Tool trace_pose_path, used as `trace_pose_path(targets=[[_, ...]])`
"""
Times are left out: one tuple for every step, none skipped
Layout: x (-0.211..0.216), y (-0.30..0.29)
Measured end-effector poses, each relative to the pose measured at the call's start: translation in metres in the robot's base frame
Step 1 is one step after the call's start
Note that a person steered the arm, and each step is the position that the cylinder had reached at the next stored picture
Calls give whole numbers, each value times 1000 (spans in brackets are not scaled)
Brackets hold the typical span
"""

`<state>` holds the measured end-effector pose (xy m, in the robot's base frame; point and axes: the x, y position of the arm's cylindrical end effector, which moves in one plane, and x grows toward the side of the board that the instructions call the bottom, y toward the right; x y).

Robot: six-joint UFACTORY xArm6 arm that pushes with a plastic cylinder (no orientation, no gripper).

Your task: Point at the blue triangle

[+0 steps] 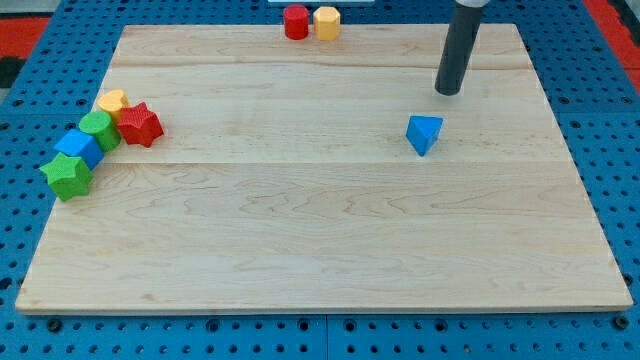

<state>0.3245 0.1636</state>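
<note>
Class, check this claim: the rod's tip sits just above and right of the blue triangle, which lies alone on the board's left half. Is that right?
One error: the blue triangle lies alone on the board's right half, not its left, as the camera view shows. My tip does sit just above and right of it.

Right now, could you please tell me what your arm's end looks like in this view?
Only a straight, dark grey rod shows, round in section and plain, with no markings, cables or fingers visible. My tip is its flat, slightly darker lower end. A lighter collar sits at the view's top edge, where the rod is cut off.
</note>
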Motion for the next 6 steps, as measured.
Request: trace_pose_path(targets=[[7,7],[15,12],[22,17],[27,23],[27,32],[28,37]])
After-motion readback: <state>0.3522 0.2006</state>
